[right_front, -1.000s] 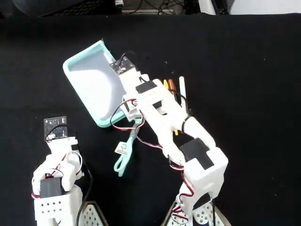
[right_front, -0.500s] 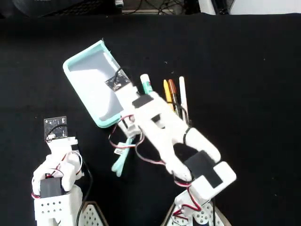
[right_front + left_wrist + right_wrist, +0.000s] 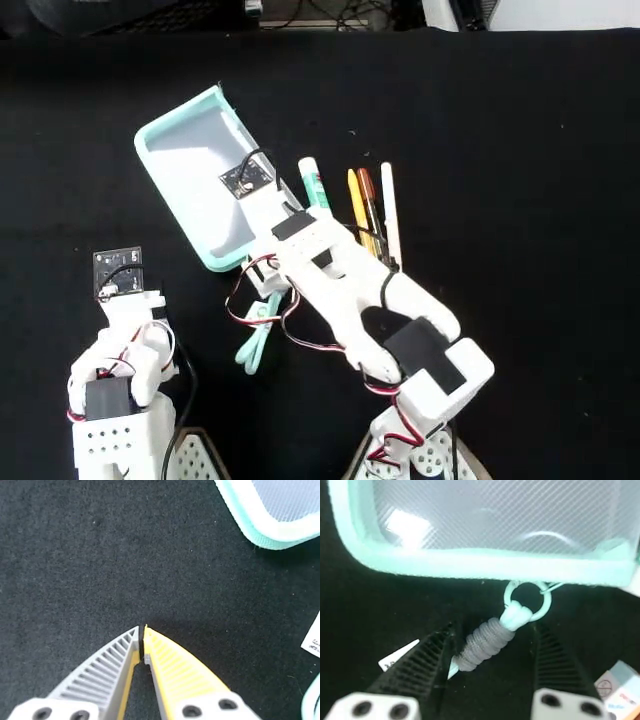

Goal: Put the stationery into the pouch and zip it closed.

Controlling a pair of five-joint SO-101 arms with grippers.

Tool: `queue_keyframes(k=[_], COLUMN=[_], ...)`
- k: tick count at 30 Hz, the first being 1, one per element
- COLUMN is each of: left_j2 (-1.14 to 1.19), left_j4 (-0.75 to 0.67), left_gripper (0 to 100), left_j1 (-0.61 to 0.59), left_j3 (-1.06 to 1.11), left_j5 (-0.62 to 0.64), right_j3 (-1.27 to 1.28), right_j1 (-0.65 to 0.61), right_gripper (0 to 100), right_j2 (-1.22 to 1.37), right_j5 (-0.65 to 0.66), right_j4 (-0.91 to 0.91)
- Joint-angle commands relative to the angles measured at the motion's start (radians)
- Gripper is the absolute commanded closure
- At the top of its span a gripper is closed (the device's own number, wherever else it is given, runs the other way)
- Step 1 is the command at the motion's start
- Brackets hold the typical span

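Note:
The teal mesh pouch lies flat at the back left. Beside it on the cloth lie a white-and-green glue stick, a yellow pen, a brown pen and a white pen. My right gripper is open at the pouch's near edge. Its fingers stand either side of the grey-wrapped cord, which hangs from a teal ring. My left gripper is shut on nothing over bare cloth, near the pouch corner.
The teal wrist strap with a white tag trails from the pouch toward the front. The right arm crosses the middle of the table. The left arm sits folded at the front left. Black cloth lies open at the right.
The right arm drew back from over the pouch toward its near corner, uncovering the glue stick and pens. The strap shifted a little. The left arm stayed still.

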Motion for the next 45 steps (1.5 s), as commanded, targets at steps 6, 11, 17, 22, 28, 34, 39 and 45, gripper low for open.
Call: queue_keyframes(k=[6,11,17,22,28,34,39,45], left_j2=[-0.009,-0.009,-0.009,-0.009,-0.009,-0.009,-0.009,-0.009], left_j4=[0.012,0.012,0.012,0.012,0.012,0.012,0.012,0.012], left_gripper=[97,97,97,97,97,97,97,97], left_j1=[-0.01,-0.01,-0.01,-0.01,-0.01,-0.01,-0.01,-0.008], left_j3=[0.016,0.016,0.016,0.016,0.016,0.016,0.016,0.016], left_j5=[0.002,0.002,0.002,0.002,0.002,0.003,0.003,0.002], right_j3=[-0.001,0.004,0.056,0.139,0.177,0.182,0.179,0.166], right_j1=[0.141,0.178,0.163,0.163,0.157,0.157,0.157,0.157], right_gripper=[97.9,97.5,97.1,92.5,79.6,85.4,85.7,87.3], right_j2=[-0.008,-0.013,-0.128,-0.156,-0.156,-0.156,-0.154,-0.154], right_j5=[0.153,0.16,0.161,0.161,0.227,0.249,0.25,0.252], right_j4=[0.038,0.038,0.029,-0.02,-0.041,-0.012,0.029,0.052])
